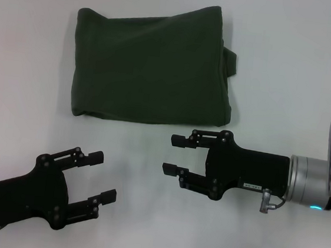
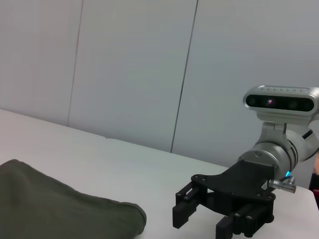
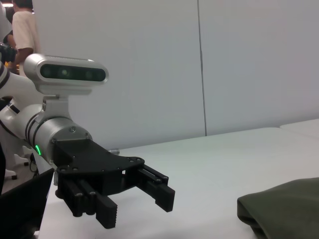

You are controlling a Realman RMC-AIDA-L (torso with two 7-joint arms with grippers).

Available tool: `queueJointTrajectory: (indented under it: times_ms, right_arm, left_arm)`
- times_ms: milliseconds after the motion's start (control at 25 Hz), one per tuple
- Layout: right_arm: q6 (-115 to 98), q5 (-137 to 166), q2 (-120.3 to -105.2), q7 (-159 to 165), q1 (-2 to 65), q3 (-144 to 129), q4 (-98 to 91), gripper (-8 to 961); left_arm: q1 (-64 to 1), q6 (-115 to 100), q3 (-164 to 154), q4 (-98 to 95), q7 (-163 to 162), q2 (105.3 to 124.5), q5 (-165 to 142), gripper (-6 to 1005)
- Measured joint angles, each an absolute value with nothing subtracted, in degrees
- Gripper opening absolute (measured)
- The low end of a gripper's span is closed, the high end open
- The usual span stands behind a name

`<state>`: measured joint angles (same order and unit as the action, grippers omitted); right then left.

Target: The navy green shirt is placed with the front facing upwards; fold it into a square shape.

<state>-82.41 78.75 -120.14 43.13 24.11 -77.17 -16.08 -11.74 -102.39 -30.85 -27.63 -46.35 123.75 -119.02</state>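
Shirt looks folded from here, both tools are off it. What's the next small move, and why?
Probably just pull both arms back to rest. The navy green shirt already lies as a roughly square folded bundle on the table, with only a small flap poking out at its right edge. The left tool and right tool are both open, holding nothing, clear of the cloth on its near side.

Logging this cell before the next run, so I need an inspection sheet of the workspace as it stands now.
Surface: white table, bare around the garment.
Job's things: navy green shirt folded into a rough square, a small flap poking out on the robot's right.
Clutter: nothing seen.
Grippers: left tool open, near edge, off the shirt; right tool open, just short of the shirt's near edge, holding nothing.
Cables: short black one at the right tool's wrist connector.
Surroundings: pale wall panels; person partly visible in the background.
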Motion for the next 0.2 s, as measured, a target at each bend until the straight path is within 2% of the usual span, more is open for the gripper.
queueJointTrajectory:
  times_ms: [200]
  right_arm:
    - [-82.7,78.7,-120.14,43.2,24.2,-77.2,-16.1,537]
  left_arm:
    - [-11.6,-102.8,-30.8,-27.6,-46.4,123.75,-119.0,706]
